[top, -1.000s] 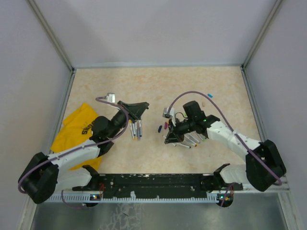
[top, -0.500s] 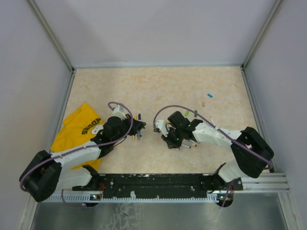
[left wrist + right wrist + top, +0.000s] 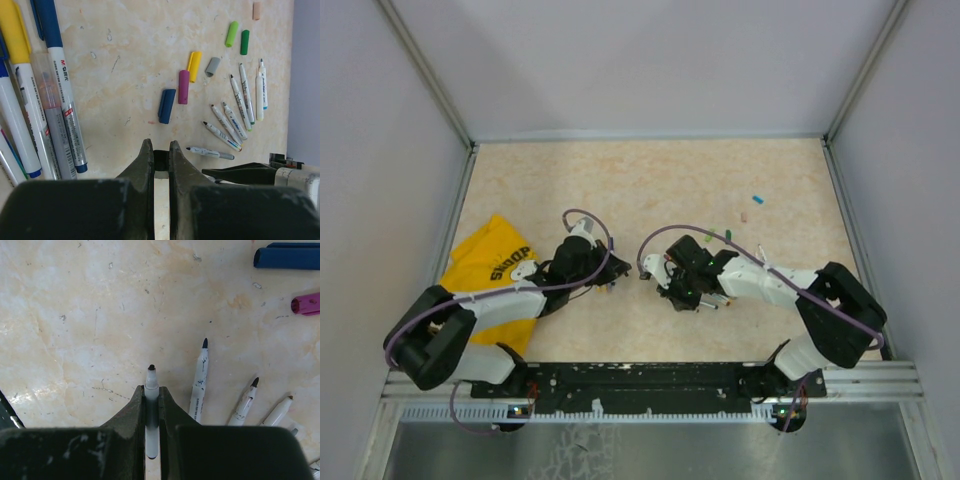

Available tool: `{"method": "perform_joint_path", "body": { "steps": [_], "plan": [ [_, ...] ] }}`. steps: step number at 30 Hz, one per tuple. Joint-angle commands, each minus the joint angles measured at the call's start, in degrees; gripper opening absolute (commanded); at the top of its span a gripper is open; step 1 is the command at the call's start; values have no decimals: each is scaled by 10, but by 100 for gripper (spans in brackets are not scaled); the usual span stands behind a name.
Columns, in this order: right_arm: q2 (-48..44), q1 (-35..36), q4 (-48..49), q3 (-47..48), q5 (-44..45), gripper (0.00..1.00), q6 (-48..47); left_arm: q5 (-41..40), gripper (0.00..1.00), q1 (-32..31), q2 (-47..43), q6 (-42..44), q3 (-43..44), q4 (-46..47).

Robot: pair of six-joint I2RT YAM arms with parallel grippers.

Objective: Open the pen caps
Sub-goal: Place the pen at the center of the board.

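The right gripper (image 3: 151, 389) is closed on an uncapped pen (image 3: 151, 377). Only its dark tip and a short piece of barrel come out past the fingers, and the rest shows between them. The left gripper (image 3: 160, 145) has its fingers almost together around a dark-ended pen (image 3: 160, 159); we cannot tell if that dark end is a cap. From above, both grippers sit low over the tabletop (image 3: 650, 180) and cover what they hold. Beside the left gripper lie capped pens (image 3: 59, 100), cut off by the frame edge. Ahead of it, 7 loose caps (image 3: 183, 87) and other uncapped pens (image 3: 235, 107) lie on the tabletop. A yellow cloth (image 3: 485, 265) is partly hidden under the left arm.
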Motion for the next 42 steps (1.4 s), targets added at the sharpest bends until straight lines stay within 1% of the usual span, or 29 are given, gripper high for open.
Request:
{"method": "perform_joint_path", "body": {
  "steps": [1,8,12,18,22,28,42],
  "plan": [
    [13,8,-1,27,14,5,-12,10,0,3,17,-8,14,6],
    [18,10,-2,26,23,6,-14,21,1,3,47,-15,20,10],
    [26,11,-5,27,28,9,-16,30,2,3,66,-15,27,9],
    [30,12,-7,29,33,11,-17,33,2,3,89,-20,44,-16],
    [30,12,-8,29,32,14,-18,33,3,3,96,-18,58,-40],
    [31,12,-8,29,32,15,-19,28,7,2,99,-14,65,-55],
    [30,12,-8,30,32,16,-18,26,19,2,111,-9,79,-72]
  ]
}}
